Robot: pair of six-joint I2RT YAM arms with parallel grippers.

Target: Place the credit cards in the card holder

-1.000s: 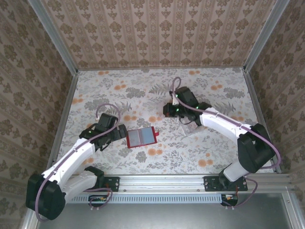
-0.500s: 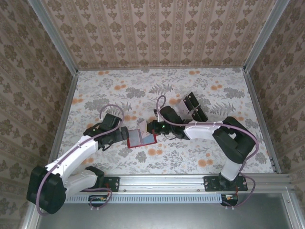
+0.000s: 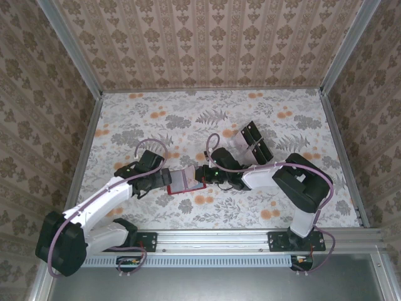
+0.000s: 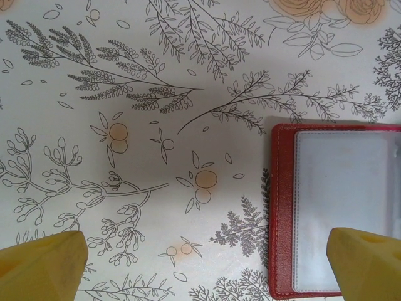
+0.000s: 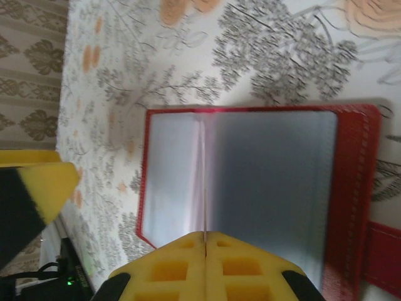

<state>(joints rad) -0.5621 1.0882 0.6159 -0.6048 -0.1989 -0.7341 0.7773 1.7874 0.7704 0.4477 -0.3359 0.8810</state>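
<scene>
One card holder (image 3: 186, 180) lies left-right; left pincer (image 4: 205, 260) apart, right pincer (image 5: 205, 235) clamps credit card (image 5: 203, 175)

1. Shows the red card holder (image 5: 351, 188) lying open on the floral table (image 5: 282, 56), greyish sleeves facing up.
2. Pinches a thin credit card (image 5: 203, 182), seen edge-on, between the closed yellow fingertips of the right gripper (image 5: 205, 260), in line with the holder's fold.
3. Catches a yellow-and-black finger (image 5: 37, 188) near the holder's far red edge.
</scene>
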